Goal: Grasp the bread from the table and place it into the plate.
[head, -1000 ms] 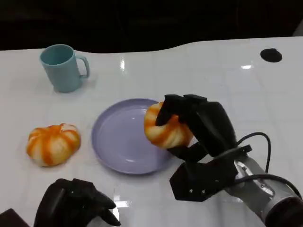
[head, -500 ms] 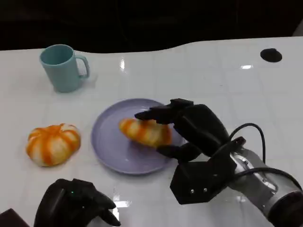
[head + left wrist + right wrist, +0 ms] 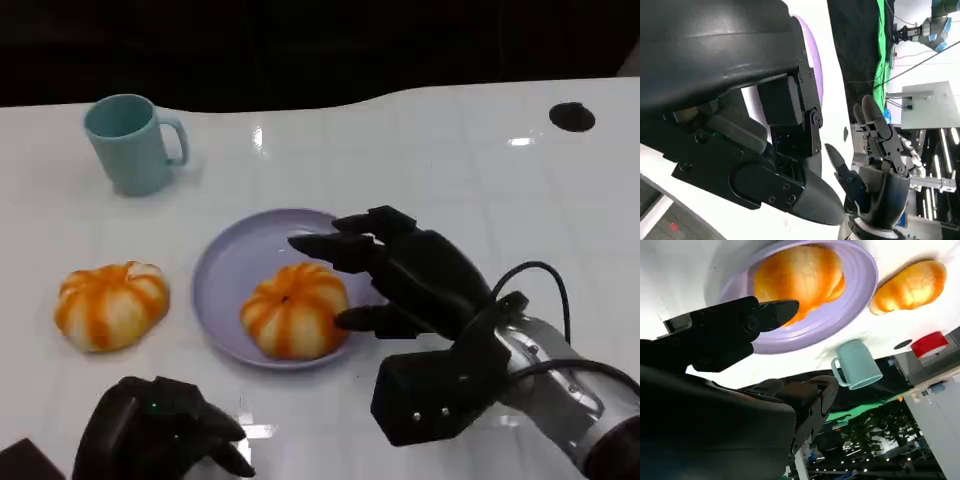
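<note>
Taking the plate (image 3: 225,290) as the landmark: well to its left on the white table (image 3: 450,160) lies a second bun (image 3: 110,304), and up to its left stands a teal mug (image 3: 132,142). Below the plate's left, the left hand (image 3: 160,428) rests with fingers curled in, holding nothing. The bread (image 3: 294,309) sits on the plate. Just right of it, the right hand (image 3: 405,272) hovers, fingers spread, released.
</note>
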`<action>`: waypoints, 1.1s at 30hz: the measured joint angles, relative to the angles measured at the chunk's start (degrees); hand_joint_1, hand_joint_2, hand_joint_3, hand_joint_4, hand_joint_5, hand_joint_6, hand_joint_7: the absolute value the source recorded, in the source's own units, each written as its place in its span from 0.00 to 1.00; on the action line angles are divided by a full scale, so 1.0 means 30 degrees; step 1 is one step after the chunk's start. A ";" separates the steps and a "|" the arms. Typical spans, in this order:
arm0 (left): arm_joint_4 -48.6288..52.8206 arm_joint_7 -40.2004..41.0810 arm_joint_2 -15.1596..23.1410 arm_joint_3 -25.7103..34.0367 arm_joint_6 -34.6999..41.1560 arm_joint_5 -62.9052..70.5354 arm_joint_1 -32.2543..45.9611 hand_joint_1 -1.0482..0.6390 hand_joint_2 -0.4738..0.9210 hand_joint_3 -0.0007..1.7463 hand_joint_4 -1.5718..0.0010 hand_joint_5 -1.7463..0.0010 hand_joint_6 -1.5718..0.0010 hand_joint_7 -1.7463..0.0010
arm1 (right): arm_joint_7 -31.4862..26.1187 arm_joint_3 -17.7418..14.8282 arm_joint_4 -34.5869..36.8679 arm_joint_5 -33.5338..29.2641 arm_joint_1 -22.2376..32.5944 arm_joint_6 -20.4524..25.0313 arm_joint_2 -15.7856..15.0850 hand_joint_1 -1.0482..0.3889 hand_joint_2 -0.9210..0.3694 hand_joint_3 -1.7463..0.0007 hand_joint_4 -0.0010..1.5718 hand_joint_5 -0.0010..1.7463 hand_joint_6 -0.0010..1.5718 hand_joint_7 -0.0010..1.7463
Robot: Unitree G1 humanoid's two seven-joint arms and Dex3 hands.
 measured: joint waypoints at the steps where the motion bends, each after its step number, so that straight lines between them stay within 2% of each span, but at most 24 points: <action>1: 0.0023 0.0000 -0.0003 0.0006 0.0005 -0.0001 -0.0058 0.00 0.98 0.00 0.00 0.75 0.00 0.86 | 0.0066 -0.0016 -0.0210 0.0029 0.0081 -0.0028 -0.0110 0.49 0.02 0.98 0.02 0.34 0.25 0.00; 5: 0.0087 0.0000 -0.0043 0.0004 0.0008 -0.0004 -0.0164 0.00 0.98 0.00 0.00 0.75 0.00 0.86 | 0.0427 -0.0194 -0.1312 0.0452 0.0854 -0.0422 -0.0718 0.49 0.01 0.98 0.05 0.34 0.27 0.01; 8: 0.0087 0.0000 -0.0078 -0.0001 0.0007 -0.0004 -0.0157 0.00 0.98 0.00 0.00 0.75 0.00 0.86 | 0.0551 -0.0712 -0.2306 0.0944 0.1656 -0.0854 -0.1222 0.51 0.01 0.99 0.10 0.36 0.29 0.02; 10: 0.0086 0.0000 -0.0089 -0.0006 0.0005 -0.0004 -0.0161 0.00 0.98 0.00 0.00 0.75 0.00 0.86 | 0.0584 -0.1055 -0.2856 0.1467 0.2146 -0.1257 -0.1452 0.53 0.00 0.98 0.16 0.38 0.34 0.04; 15: 0.0110 0.0000 -0.0110 0.0008 0.0003 -0.0006 -0.0188 0.00 0.98 0.00 0.00 0.75 0.00 0.86 | 0.1280 -0.2350 -0.4016 0.3983 0.4024 -0.2440 -0.1627 0.60 0.00 0.96 0.26 0.44 0.42 0.08; 22: 0.0400 0.0014 -0.0137 0.0023 -0.0007 0.0014 -0.0481 0.00 0.98 0.00 0.00 0.76 0.00 0.86 | 0.3382 -0.3778 -0.5590 0.6956 0.6150 -0.3397 -0.2330 0.63 0.01 0.94 0.33 0.57 0.51 0.13; 26: 0.0649 0.0026 -0.0171 0.0043 -0.0031 0.0014 -0.0595 0.00 0.98 0.00 0.00 0.76 0.00 0.86 | 0.5173 -0.4425 -0.7228 0.9209 0.7659 -0.2630 -0.2536 0.64 0.00 0.92 0.35 0.58 0.53 0.15; 30: 0.0846 0.0080 -0.0172 0.0051 -0.0115 0.0031 -0.0832 0.00 0.99 0.00 0.00 0.76 0.00 0.86 | 0.7052 -0.4762 -0.9203 1.1210 0.9247 -0.0757 -0.2658 0.64 0.00 0.91 0.36 0.60 0.55 0.16; 33: 0.0941 0.0146 -0.0169 0.0057 -0.0250 0.0036 -0.1021 0.00 0.99 0.00 0.00 0.76 0.00 0.87 | 0.8131 -0.5188 -1.0651 1.2576 1.0308 0.0902 -0.2688 0.64 0.00 0.88 0.36 0.66 0.50 0.29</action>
